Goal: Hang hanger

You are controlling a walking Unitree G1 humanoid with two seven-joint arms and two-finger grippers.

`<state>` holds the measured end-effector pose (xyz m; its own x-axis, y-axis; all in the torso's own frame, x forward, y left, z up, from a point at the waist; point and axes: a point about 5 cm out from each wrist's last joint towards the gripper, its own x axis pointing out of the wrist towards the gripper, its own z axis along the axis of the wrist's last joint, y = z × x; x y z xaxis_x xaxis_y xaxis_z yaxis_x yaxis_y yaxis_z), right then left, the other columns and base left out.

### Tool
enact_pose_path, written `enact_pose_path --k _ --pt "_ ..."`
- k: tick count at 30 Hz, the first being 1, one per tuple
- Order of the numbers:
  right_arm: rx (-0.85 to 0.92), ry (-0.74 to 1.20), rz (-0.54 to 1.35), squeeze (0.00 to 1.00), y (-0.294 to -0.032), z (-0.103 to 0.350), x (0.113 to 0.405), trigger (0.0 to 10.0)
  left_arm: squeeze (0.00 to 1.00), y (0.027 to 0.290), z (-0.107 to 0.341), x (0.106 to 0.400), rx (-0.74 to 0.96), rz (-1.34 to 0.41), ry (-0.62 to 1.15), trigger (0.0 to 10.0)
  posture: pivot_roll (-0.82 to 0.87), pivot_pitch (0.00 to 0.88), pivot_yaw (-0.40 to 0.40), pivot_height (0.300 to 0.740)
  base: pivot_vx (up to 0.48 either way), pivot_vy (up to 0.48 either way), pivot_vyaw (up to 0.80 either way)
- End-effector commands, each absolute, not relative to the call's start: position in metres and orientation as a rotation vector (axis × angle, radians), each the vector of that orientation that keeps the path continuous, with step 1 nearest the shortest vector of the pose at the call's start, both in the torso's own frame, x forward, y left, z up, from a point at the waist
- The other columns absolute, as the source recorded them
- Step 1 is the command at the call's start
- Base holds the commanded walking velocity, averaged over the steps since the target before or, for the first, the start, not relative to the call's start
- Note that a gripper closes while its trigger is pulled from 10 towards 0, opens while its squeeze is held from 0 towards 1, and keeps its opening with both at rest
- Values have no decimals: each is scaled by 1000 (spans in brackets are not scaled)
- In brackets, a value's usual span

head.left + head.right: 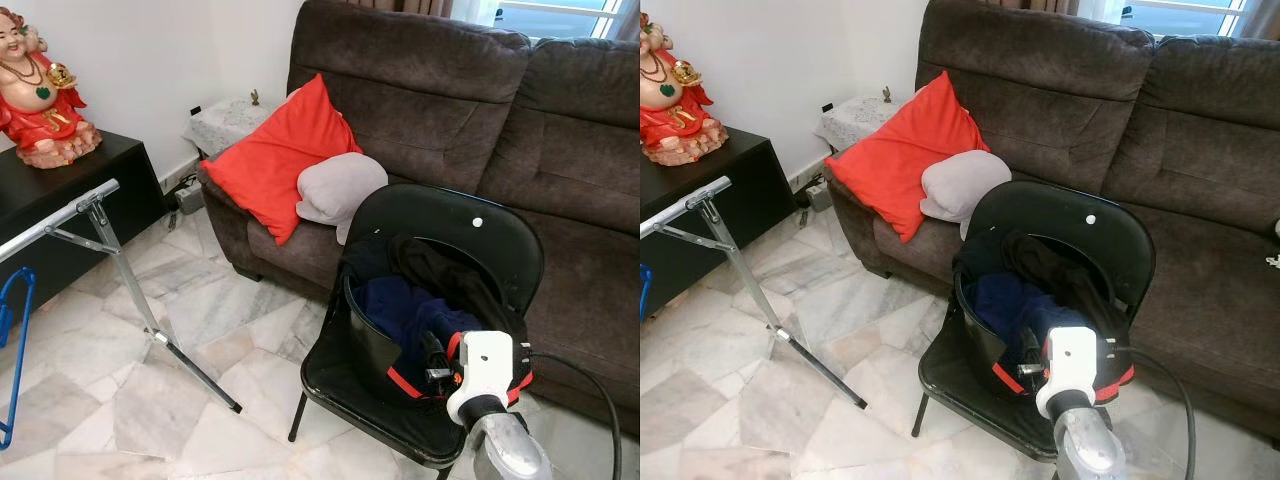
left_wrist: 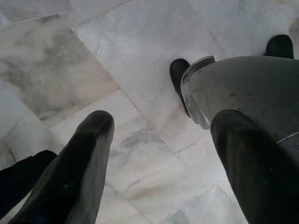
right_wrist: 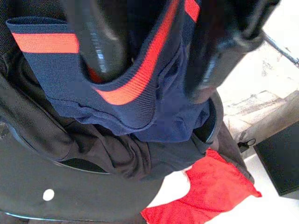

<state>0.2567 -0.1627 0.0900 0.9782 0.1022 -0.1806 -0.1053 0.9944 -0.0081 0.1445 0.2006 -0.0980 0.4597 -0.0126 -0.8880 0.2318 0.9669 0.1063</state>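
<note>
The black chair (image 1: 440, 250) serves as landmark. Behind it runs the brown sofa (image 1: 470, 110); to its left lies open marble floor (image 1: 200, 330), bounded by the slanted leg of the metal rack (image 1: 120, 265). On the seat stands a black basket (image 1: 375, 345) of clothes. The right pincer (image 3: 154, 51) hangs over it, fingers apart around a navy garment with red stripes (image 3: 117, 84), not visibly clamped. Judged next: close squarely on the fabric and lift straight, clear of the rim. The blue hanger (image 1: 12, 345) hangs far left of the chair, under the rack's bar. The left pincer (image 2: 163, 154) hangs idle, fingers apart, above the floor.
</note>
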Motion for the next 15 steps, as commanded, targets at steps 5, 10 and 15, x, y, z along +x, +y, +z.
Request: enact_pose_path --k 5,10,15 --pt "-36 196 109 588 -162 90 247 10000 0 194 -104 132 221 -201 1138 10000 -10 62 20 740 0 0 0" --pt "2 212 94 0 -163 89 242 10000 0 194 -104 132 220 -202 1138 10000 -18 66 16 740 0 0 0" --pt "94 224 73 51 -163 89 237 10000 0 194 -104 132 221 -203 1138 10000 -21 68 18 740 0 0 0"
